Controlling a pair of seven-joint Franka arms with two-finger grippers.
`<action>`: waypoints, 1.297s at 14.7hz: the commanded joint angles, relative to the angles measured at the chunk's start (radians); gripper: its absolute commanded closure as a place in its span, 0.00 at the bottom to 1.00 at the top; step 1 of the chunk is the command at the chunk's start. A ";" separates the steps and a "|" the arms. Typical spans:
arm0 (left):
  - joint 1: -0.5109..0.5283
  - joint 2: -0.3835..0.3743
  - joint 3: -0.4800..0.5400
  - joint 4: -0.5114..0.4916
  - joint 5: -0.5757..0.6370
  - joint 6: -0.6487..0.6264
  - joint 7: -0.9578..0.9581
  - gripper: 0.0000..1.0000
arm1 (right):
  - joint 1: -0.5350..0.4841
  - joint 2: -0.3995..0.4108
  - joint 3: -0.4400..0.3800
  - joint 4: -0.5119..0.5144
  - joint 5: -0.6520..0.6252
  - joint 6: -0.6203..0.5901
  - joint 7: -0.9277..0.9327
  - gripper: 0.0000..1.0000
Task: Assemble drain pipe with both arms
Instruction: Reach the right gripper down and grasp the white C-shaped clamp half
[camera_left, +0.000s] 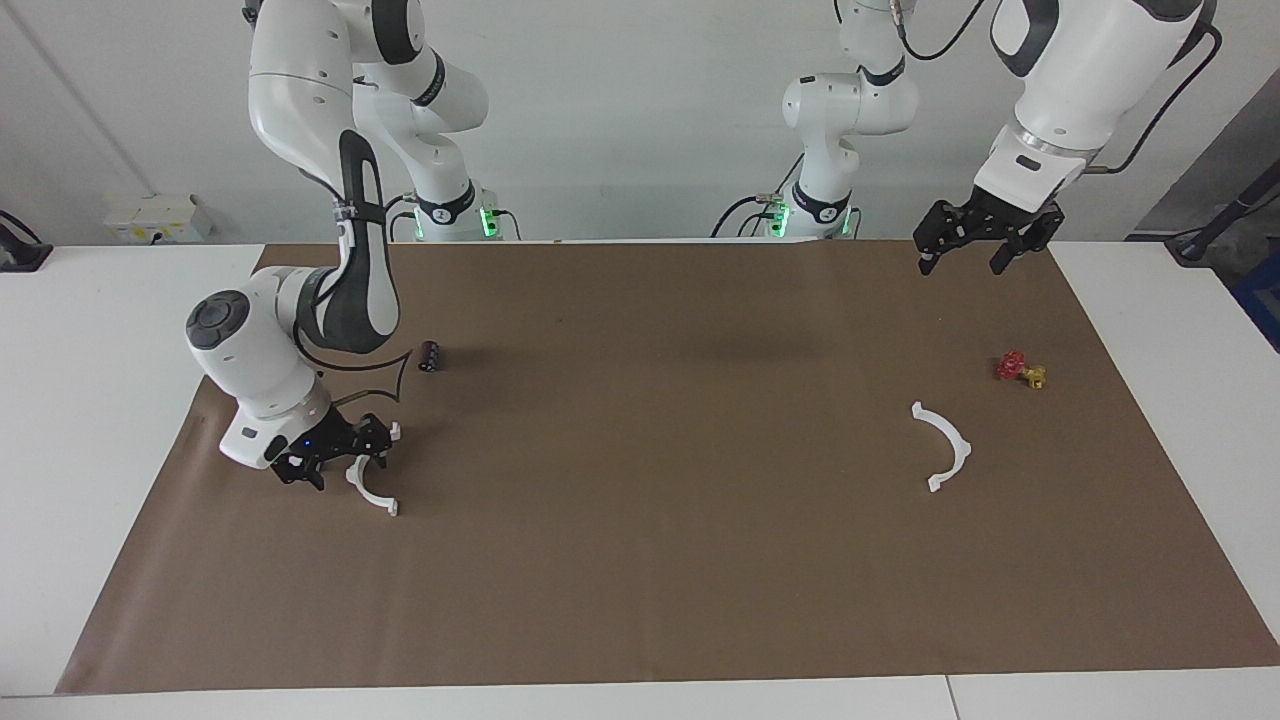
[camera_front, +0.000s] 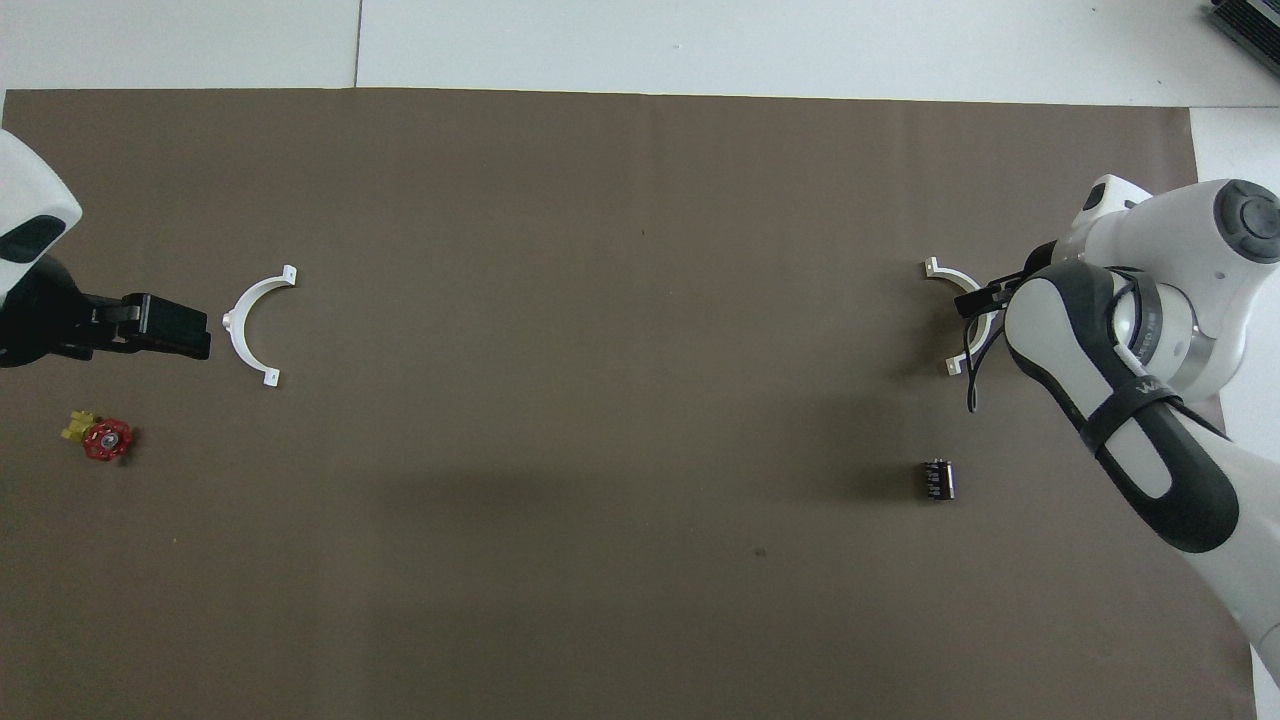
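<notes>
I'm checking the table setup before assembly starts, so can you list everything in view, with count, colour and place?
half-ring arcs: 2, white; one toward the left arm's end of the table, one toward the right arm's end, under the right gripper.
valve: 1, red and yellow; nearer to the robots than the arc at the left arm's end.
small cylinder: 1, dark; nearer to the robots than the arc at the right arm's end.
paper sheet: 1, brown; covers the white table.
left gripper: black, open, raised over the sheet's edge, waiting.
right gripper: black, open, down at its arc.
</notes>
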 joint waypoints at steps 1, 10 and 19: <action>0.007 -0.026 -0.002 -0.036 -0.001 0.025 0.015 0.00 | -0.005 -0.010 0.003 -0.042 0.034 0.019 -0.075 0.09; 0.007 -0.027 -0.002 -0.039 -0.001 0.028 0.015 0.00 | -0.013 -0.010 0.003 -0.049 0.034 0.056 -0.013 1.00; 0.007 -0.029 -0.002 -0.045 -0.001 0.029 0.015 0.00 | 0.267 -0.088 0.002 0.020 -0.090 -0.142 0.658 1.00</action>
